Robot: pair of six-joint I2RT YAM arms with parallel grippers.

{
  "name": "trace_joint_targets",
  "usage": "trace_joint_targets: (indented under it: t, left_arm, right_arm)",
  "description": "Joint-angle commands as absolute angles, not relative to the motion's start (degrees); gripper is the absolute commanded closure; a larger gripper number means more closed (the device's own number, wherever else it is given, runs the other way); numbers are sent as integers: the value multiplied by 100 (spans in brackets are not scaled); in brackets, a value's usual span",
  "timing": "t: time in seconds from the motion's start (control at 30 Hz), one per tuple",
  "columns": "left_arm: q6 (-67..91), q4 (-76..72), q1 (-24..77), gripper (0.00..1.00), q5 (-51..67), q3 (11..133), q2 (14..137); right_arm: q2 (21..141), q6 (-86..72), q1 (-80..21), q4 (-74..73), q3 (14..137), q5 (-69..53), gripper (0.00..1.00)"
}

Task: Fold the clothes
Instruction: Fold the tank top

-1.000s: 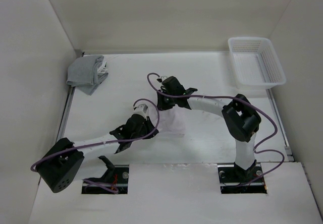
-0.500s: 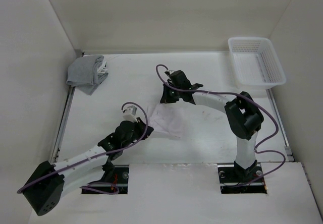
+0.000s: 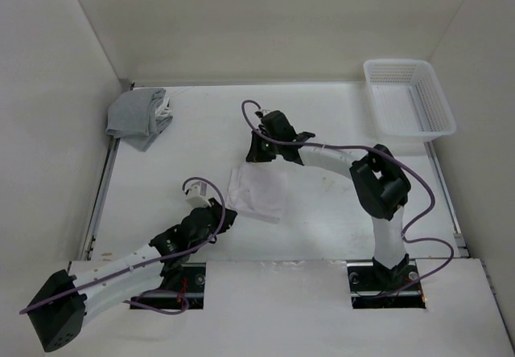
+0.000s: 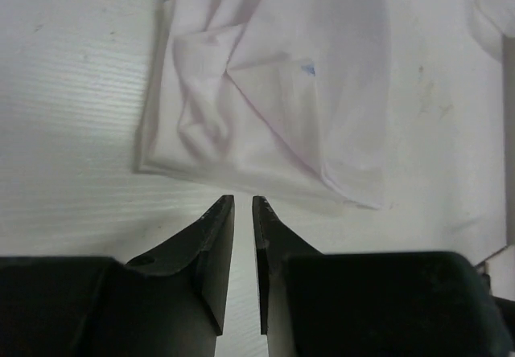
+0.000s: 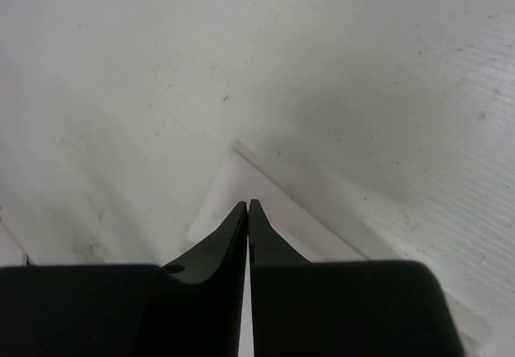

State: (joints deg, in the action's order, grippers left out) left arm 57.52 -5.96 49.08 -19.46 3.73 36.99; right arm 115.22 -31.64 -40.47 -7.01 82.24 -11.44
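Though the left gripper (image 4: 243,200) gapes slightly, empty, the hem of the clothes (image 4: 273,92) lies just beyond its tips, bare table (image 4: 72,75) beside. The right gripper (image 5: 248,204) is pinched together, empty. Only the overhead view shows the basket (image 3: 406,100).

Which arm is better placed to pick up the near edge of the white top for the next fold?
Likely the left arm: its jaws stand slightly apart, nothing between them, just short of the near edge of the white top. The right arm sits at the far edge with its jaws shut.
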Motion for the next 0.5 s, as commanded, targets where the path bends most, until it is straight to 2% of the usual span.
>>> trace_joint_targets:
  t: [0.0,0.17,0.27,0.33,0.43,0.47]
  left_arm:
    - [5950,-282,4979,83,-2355,448,3692]
    - [5977,140,5119,77,-2733,545,3262]
    - [5898,386,5216,76,-3057,685,3024]
    - [5723,361,5251,75,-3268,817,2997]
    - [5459,124,5173,74,-3366,1028,3277]
    - [5371,1,5120,74,-3349,1098,3435]
  right_arm:
    - [11610,-3199,-4337,-439,8490,-941,88]
    - [10971,-3182,-4416,-317,8079,-537,59]
    - [10285,-3234,-4416,-54,7403,-212,51]
    - [9986,-3322,-4504,157,6945,-176,59]
    - [9765,-3559,-4723,412,6242,-132,86]
    - [9773,-3620,-4794,491,6066,-132,89]
